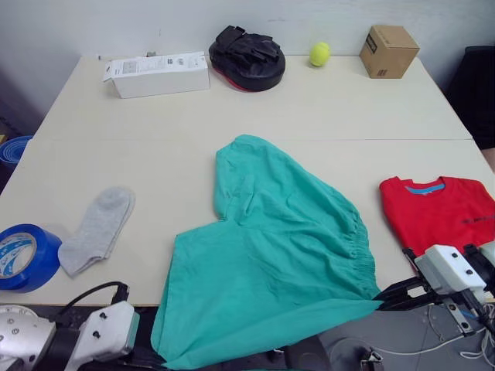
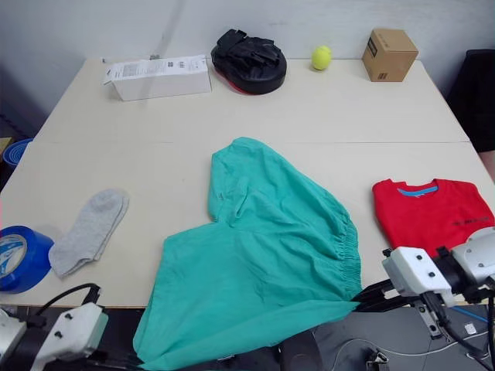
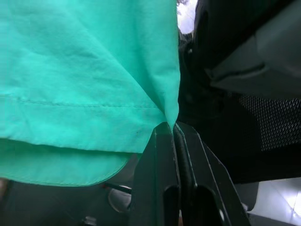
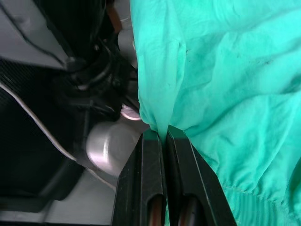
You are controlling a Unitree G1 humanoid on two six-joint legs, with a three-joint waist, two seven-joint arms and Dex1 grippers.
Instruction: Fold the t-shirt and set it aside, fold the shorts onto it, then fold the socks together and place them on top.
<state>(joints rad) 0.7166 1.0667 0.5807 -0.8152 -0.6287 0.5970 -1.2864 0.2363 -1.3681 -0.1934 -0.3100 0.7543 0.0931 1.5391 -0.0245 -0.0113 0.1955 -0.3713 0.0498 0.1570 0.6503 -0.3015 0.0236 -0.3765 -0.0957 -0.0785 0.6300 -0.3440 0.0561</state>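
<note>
The teal-green shorts point(image 1: 271, 255) lie spread on the middle of the table, with their near part hanging over the front edge. My left gripper point(image 3: 171, 127) is shut on the hanging hem corner at the lower left. My right gripper point(image 4: 162, 134) is shut on the shorts' edge at the lower right, just below the gathered waistband point(image 1: 357, 247). The red t-shirt point(image 1: 441, 212) lies folded flat at the table's right side. The grey socks point(image 1: 97, 228) lie together at the left, apart from both grippers.
A blue tape roll point(image 1: 23, 255) sits at the front left corner. Along the back stand a white box point(image 1: 158, 73), a black padded mitt point(image 1: 247, 56), a yellow-green ball point(image 1: 319, 53) and a cardboard box point(image 1: 388, 51).
</note>
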